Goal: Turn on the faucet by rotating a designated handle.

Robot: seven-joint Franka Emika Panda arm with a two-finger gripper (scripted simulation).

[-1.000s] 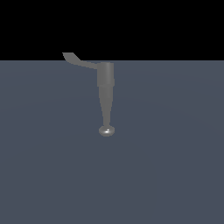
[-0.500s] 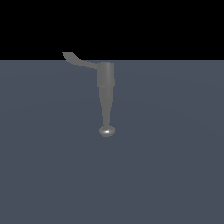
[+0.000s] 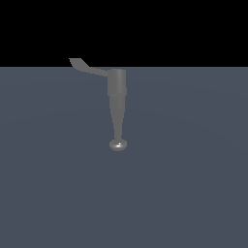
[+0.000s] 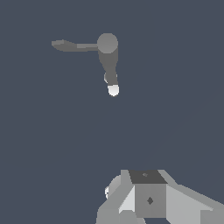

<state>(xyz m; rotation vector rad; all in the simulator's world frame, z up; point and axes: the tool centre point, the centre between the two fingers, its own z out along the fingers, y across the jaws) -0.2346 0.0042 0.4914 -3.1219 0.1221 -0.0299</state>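
- Pincer (image 4: 151, 199): only its white/grey body shows, at the edge of the wrist view; fingertips out of shot, so can't tell how far open it is or whether it holds anything; not visible at all in the exterior view; well apart from the fixture.
- Faucet (image 3: 116, 92): matte grey, stands on the dark grey floor (image 3: 193, 193) near that surface's far edge, about mid-width in the exterior view; short cylindrical body, long tapering spout running toward the near side, shiny rounded tip (image 3: 117, 144) at its end.
- Handle (image 3: 87, 68): thin flat lever sticking out sideways from the body toward the exterior view's left; slightly bent, wider upturned end; also seen in the wrist view (image 4: 72, 45), roughly at a right angle to the spout; nothing touching it.
- Handling, by judgement: looks rigid metal, fixed base, so won't lift or deform; lever should pivot about the body's axis; smooth and thin, so a push may slip off.
- Where to take hold: prob. best near the wide outer end, max leverage; push or hook sideways on the flat edge rather than pinch; avoid the spout.
- Task: approach not yet made; lever apparently unturned.
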